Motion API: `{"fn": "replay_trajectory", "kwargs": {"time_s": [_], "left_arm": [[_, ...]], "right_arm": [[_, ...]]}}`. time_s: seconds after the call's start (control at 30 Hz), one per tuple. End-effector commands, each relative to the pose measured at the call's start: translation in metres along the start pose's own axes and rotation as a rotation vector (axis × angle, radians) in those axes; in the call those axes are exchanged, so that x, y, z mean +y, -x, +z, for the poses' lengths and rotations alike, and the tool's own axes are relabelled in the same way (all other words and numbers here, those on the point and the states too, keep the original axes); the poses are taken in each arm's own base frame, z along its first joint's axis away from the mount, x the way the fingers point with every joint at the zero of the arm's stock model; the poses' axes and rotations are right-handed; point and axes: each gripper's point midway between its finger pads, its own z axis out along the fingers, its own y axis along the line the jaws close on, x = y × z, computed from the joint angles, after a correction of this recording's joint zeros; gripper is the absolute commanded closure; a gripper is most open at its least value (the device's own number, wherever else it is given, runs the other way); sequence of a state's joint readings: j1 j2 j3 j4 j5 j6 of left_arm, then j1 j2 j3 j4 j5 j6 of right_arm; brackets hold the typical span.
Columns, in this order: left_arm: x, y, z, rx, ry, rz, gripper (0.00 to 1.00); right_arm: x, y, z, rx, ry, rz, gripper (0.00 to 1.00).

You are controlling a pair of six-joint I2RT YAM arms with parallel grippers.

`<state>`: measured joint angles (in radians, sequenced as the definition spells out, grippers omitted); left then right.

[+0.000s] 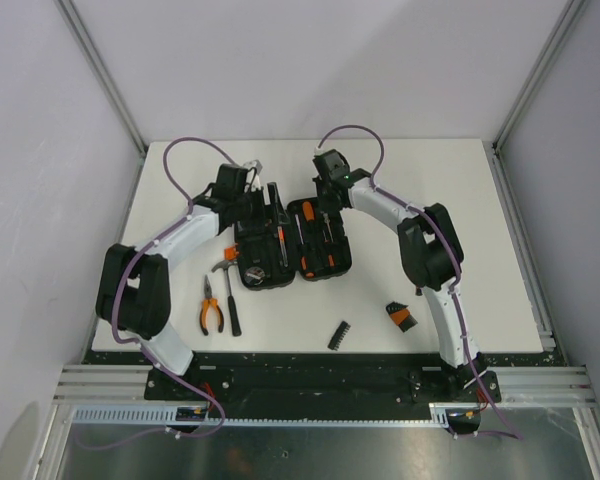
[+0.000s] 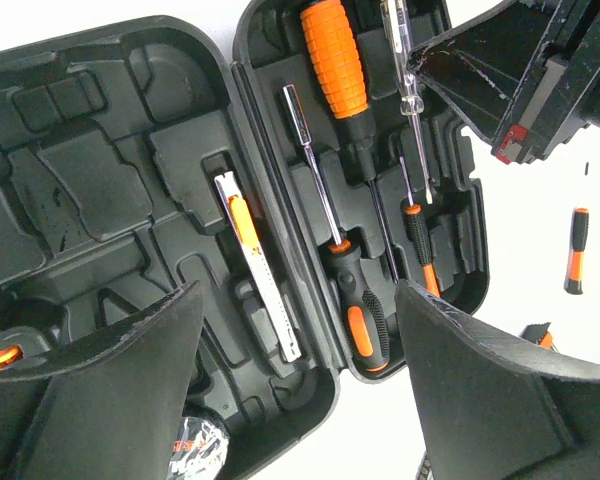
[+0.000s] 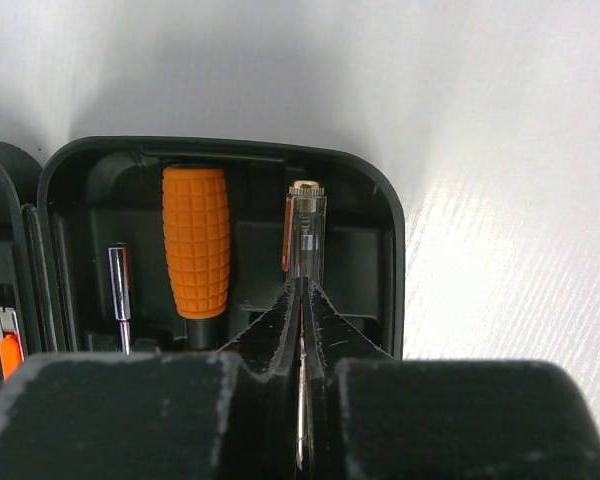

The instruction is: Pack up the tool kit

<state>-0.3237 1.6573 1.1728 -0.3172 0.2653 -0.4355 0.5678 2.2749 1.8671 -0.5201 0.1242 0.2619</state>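
Looks like a robotics lab test cell to me: left arm [image 1: 170, 245] and right arm [image 1: 425, 245] mounted on a metal frame [image 1: 540, 382], a plain white table [image 1: 480, 220], blank panel walls [image 1: 330, 60] on aluminium posts [image 1: 98, 70], and purple cables [image 1: 350, 127] looping around.

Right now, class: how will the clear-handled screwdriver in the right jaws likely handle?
The clear-handled screwdriver looks slim and smooth, so it may slip or pivot in the jaws. Its round body would probably roll if dropped.
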Motion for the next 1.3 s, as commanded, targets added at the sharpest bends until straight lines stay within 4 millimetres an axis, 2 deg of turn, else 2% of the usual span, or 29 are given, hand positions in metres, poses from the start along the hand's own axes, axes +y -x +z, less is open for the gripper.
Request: {"fn": "replay_trajectory", "kwargs": {"time_s": [0.0, 0.13, 0.33, 0.47, 0.6, 0.67, 0.8, 1.03, 1.27], "left_arm": [[0.006, 0.003, 0.001, -0.016, 0.011, 0.02, 0.18], [0.008, 0.003, 0.002, -0.017, 0.02, 0.019, 0.18], [0.009, 0.003, 0.01, -0.003, 0.019, 0.012, 0.18], [0.004, 0.012, 0.014, -0.011, 0.006, 0.013, 0.18], [-0.003, 0.023, 0.019, -0.02, -0.01, 0.013, 0.18], [-0.007, 0.029, 0.022, -0.026, -0.02, 0.016, 0.18], [-0.018, 0.04, 0.031, -0.033, -0.044, 0.028, 0.19], [-0.036, 0.051, 0.047, -0.033, -0.071, 0.045, 0.19], [-0.033, 0.053, 0.051, -0.044, -0.045, 0.046, 0.2]], "right_arm": [[-0.032, -0.149, 0.026, 0.477, -0.109, -0.038, 0.96], [-0.033, -0.158, 0.021, 0.51, -0.118, -0.045, 0.96], [-0.026, -0.151, 0.018, 0.48, -0.092, -0.049, 0.9], [-0.02, -0.146, 0.018, 0.462, -0.068, -0.032, 0.84], [-0.023, -0.15, 0.02, 0.474, -0.081, -0.015, 0.81], [-0.027, -0.152, 0.02, 0.486, -0.099, -0.001, 0.84], [-0.036, -0.156, 0.021, 0.511, -0.144, 0.004, 0.98], [-0.04, -0.165, 0.021, 0.541, -0.145, -0.029, 1.0], [-0.036, -0.184, 0.019, 0.637, -0.135, -0.035, 1.0]]}}
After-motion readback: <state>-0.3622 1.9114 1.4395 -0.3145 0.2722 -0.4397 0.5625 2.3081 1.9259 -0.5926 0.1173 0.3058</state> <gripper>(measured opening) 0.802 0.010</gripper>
